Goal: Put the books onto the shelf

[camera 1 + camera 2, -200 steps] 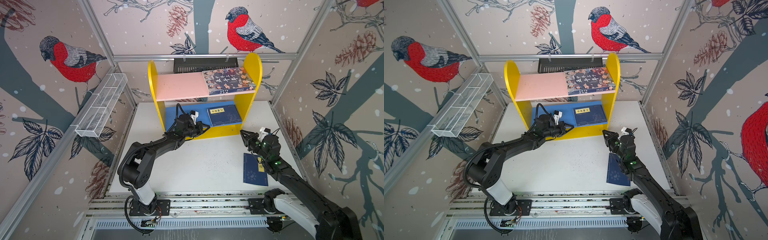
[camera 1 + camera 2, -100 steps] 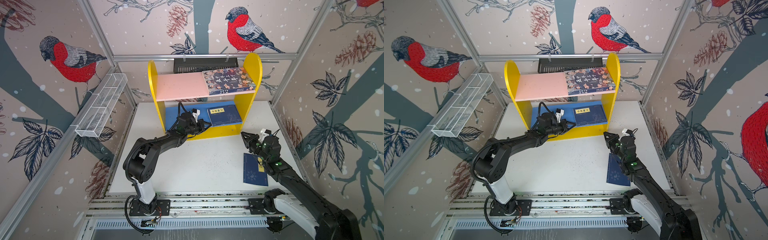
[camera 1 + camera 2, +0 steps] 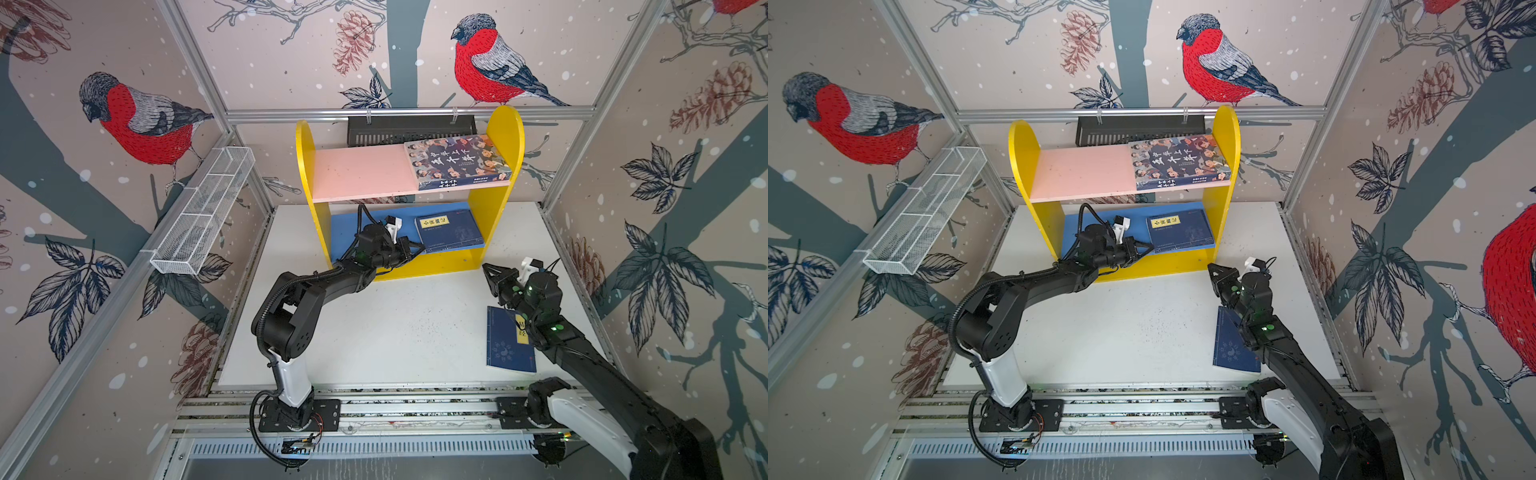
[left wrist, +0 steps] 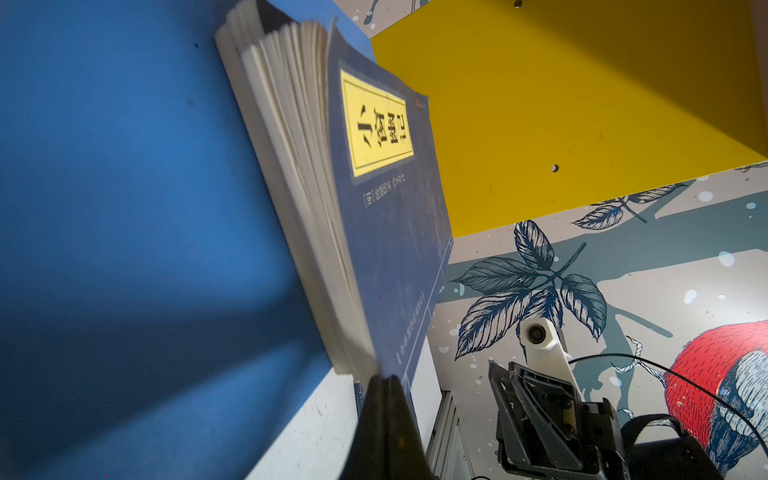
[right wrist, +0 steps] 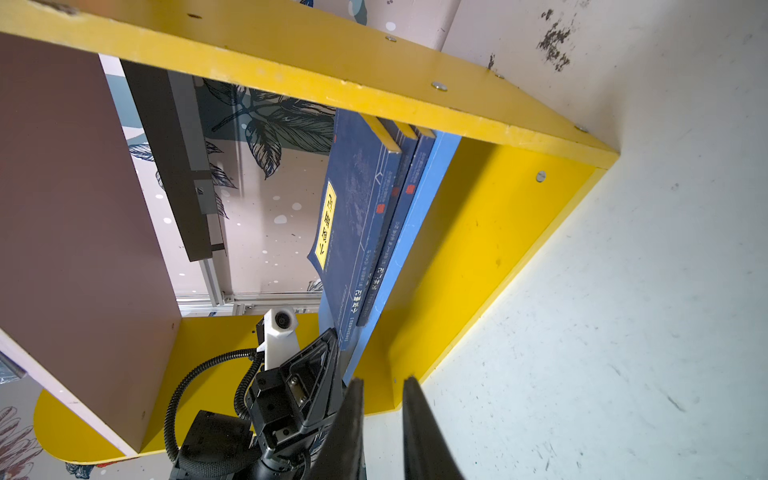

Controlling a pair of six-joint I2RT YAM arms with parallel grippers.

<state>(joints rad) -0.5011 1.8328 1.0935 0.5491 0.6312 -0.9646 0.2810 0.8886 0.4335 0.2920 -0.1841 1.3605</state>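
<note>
The shelf (image 3: 505, 137) (image 3: 1225, 137) stands at the back of the table. A colourful book (image 3: 457, 162) (image 3: 1179, 162) lies flat on its pink upper board. Three navy books (image 5: 361, 199) are stacked on the blue lower board (image 4: 124, 166), seen in both top views as one stack (image 3: 449, 230) (image 3: 1179, 228). My left gripper (image 3: 417, 249) (image 4: 386, 380) is shut, its tip against the stack's near corner. Another navy book (image 3: 509, 340) (image 3: 1233, 345) lies on the table, partly under my right arm. My right gripper (image 3: 490, 270) (image 5: 382, 386) hovers by the shelf's right foot, narrowly open and empty.
A white wire basket (image 3: 203, 212) hangs on the left wall. A black slotted tray (image 3: 409, 129) hangs behind the shelf. The white table (image 3: 395, 324) ends at metal rails (image 3: 374, 407) at the front, where both arm bases sit.
My left arm has swung slightly right, bringing its shut gripper closer to the navy stack. The right gripper has hardly moved.
</note>
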